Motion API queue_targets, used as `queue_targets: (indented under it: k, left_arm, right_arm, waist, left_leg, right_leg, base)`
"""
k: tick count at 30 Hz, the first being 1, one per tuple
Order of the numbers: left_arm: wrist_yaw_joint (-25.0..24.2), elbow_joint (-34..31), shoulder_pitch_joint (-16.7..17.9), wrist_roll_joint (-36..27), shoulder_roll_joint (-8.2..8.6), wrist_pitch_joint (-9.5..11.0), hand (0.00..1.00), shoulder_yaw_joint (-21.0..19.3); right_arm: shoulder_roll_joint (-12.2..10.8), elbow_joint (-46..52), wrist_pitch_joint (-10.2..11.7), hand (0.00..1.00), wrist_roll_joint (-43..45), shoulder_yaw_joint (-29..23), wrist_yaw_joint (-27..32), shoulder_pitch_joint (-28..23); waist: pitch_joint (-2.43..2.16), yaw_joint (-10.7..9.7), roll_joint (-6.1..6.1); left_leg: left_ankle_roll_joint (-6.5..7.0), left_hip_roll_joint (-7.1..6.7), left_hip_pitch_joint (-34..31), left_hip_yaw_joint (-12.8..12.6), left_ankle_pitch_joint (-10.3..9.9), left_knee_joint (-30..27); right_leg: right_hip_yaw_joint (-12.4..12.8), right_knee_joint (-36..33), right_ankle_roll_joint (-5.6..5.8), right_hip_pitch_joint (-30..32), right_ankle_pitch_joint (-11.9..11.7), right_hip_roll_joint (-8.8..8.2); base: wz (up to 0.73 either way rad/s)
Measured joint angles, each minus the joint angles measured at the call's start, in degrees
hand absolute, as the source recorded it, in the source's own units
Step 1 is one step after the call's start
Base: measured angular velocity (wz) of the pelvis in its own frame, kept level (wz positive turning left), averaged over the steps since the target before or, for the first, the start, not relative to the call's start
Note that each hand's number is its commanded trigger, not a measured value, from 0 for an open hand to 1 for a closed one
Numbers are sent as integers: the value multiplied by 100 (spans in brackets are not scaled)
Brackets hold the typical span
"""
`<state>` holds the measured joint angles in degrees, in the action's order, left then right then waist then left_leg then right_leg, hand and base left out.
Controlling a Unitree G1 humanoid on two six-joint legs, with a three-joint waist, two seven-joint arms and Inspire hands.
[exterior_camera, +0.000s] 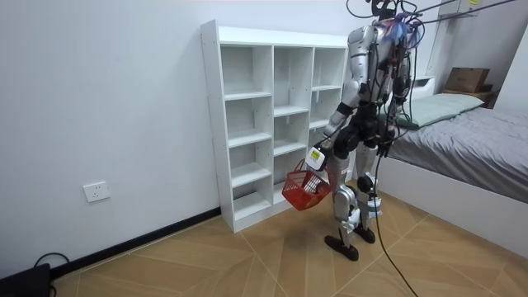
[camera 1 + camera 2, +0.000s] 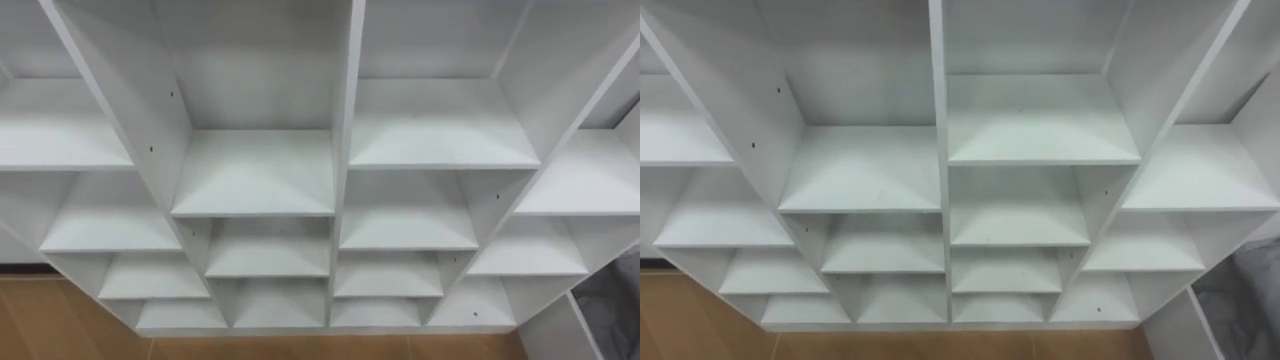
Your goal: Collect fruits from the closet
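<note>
The white closet [image 2: 344, 120] of open square compartments stands right before me, its shelves [image 2: 1012, 140] running in several rows down to the wooden floor. In the room view I stand upright facing the closet [image 1: 247, 107], close to its right end. My left hand [image 1: 316, 158] hangs at my side, shut on the handle of a red wire basket [image 1: 304, 190] that dangles at knee height. What lies in the basket I cannot make out.
A bed with a grey cover [image 1: 470, 140] stands behind me on the room view's right, and its edge [image 2: 615, 300] shows at my lower right. A cardboard box [image 1: 466, 79] sits beyond the bed. Wooden floor [image 1: 206, 264] stretches out on the room view's left.
</note>
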<state>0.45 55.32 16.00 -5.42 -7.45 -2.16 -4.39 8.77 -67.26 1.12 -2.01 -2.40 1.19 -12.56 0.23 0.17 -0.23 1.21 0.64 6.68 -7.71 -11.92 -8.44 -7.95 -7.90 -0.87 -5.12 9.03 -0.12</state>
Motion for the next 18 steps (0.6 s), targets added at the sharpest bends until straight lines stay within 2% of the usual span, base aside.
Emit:
queue_targets:
  k: [9,18]
  left_arm:
    - [7,163,-116,0,18,-43,100,13]
    - [-2,200,-116,1,18,-43,100,6]
  right_arm:
    - [-8,-172,-194,0,236,1,89,167]
    - [-5,-195,-217,0,1005,-2,126,184]
  waist:
    - [20,-6,12]
    - [30,-7,18]
  left_leg:
    - [0,-6,103,1,-1,66]
    - [0,-12,102,2,-1,72]
  right_leg:
    - [6,6,5,-97,20,-2]
    - [1,10,8,-94,32,-4]
  base:
    - [0]
    - [0]
